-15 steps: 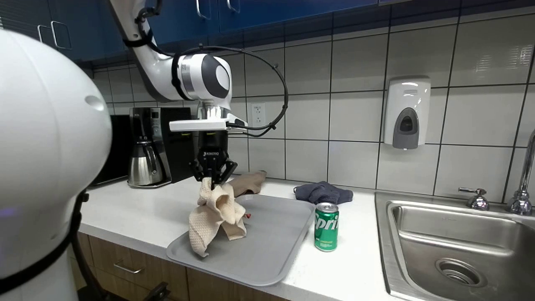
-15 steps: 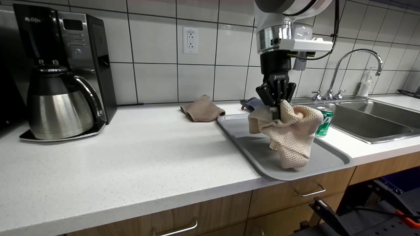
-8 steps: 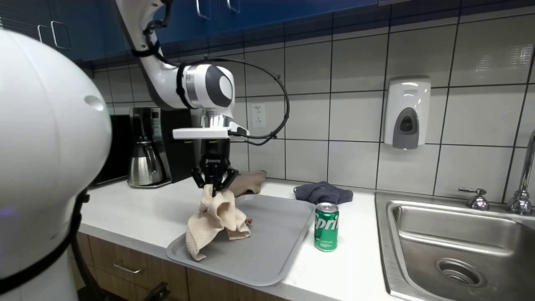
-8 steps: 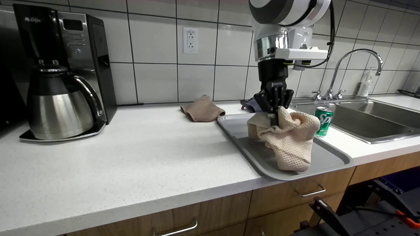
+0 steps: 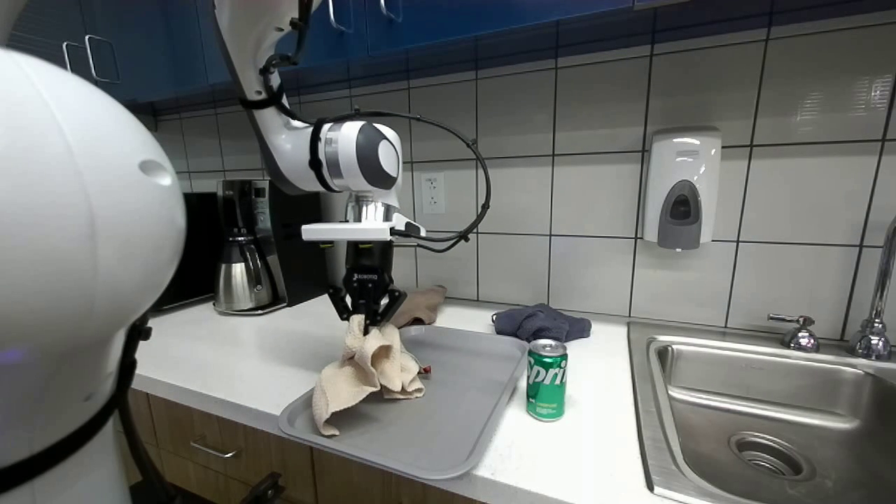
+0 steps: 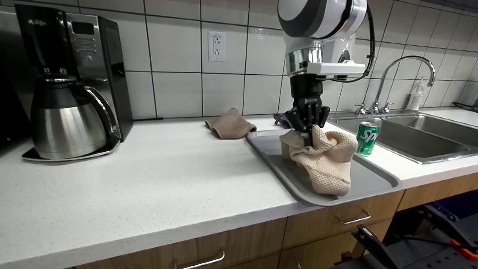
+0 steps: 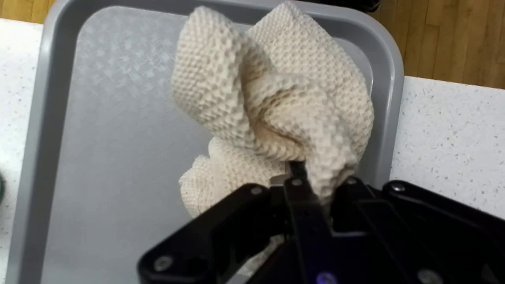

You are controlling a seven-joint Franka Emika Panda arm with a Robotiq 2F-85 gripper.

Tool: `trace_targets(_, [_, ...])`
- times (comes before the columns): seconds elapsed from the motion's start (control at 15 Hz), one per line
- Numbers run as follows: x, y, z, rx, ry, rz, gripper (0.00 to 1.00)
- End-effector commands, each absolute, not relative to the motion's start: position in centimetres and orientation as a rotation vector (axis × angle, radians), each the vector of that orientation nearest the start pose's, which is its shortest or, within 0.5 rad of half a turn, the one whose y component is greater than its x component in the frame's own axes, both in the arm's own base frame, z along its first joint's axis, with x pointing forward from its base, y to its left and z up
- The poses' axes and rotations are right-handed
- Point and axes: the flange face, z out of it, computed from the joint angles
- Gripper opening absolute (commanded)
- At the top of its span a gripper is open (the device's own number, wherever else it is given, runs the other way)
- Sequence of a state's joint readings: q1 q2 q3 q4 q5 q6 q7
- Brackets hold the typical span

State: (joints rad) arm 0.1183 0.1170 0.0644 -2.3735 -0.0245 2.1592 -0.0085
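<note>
two fingers (image 7: 303,203) clamp a rumpled, waffle-textured cloth (image 7: 296,94) over a round-cornered tray (image 7: 118,150).

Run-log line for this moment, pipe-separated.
gripper: clamped on cream cloth | cloth: bunched, draping over gray tray | Sprite can: upright beside tray

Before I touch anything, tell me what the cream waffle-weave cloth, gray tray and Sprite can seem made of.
Cream waffle-weave cloth: matte textile, perhaps cotton; soft folds, dimpled weave.
Gray tray: probably molded plastic, satin; rounded rim, faint surface texture.
Sprite can: likely aluminum; bare silvery top, glossy printed green side.
</note>
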Motion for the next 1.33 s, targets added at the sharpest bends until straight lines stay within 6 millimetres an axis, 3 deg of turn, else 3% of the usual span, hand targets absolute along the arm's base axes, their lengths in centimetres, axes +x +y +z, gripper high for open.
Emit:
trace_targets(0.0, [46.9,8.6,25.4,-3.11,-0.28,0.514,0.44])
trace_targets(0.53, [47.6,9.1,26.3,-3.116,-0.286,0.484,1.0])
trace_targets(1.27, [50.5,9.7,28.1,-3.133,-0.275,0.378,1.0])
